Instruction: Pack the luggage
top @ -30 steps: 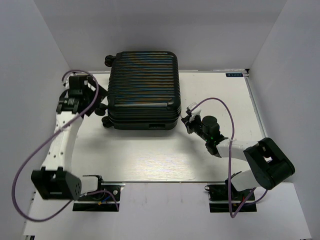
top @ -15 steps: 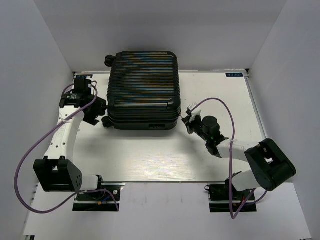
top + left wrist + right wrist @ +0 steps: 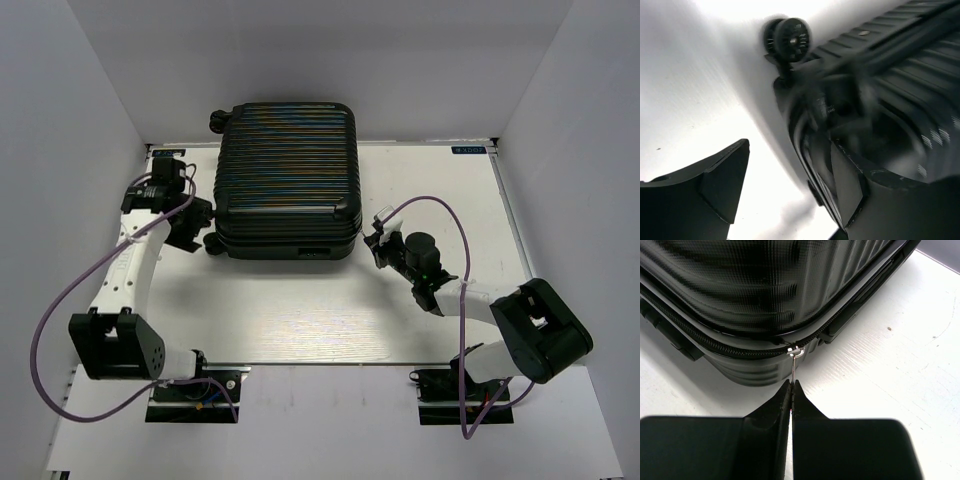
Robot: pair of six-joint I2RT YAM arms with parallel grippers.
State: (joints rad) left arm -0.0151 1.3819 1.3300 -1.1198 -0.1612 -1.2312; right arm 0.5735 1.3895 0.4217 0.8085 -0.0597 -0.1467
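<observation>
The luggage (image 3: 288, 180) is a black ribbed hard-shell suitcase lying flat and closed at the back middle of the white table (image 3: 300, 310). My left gripper (image 3: 200, 224) is open at its near left corner, beside a wheel (image 3: 788, 39). In the left wrist view (image 3: 790, 170) one finger is over the table and the other against the shell (image 3: 900, 90). My right gripper (image 3: 373, 240) is at the near right corner. In the right wrist view it (image 3: 791, 385) is shut on the metal zipper pull (image 3: 794, 362), which hangs from the zip line of the shell (image 3: 765, 285).
White walls enclose the table on the left, back and right. The suitcase's wheels (image 3: 215, 120) stick out on its left side. A purple cable (image 3: 430, 205) loops over the right arm.
My left arm has swung in and lowered to the luggage's near left corner, by the wheel. My right gripper has stayed on the zipper pull.
</observation>
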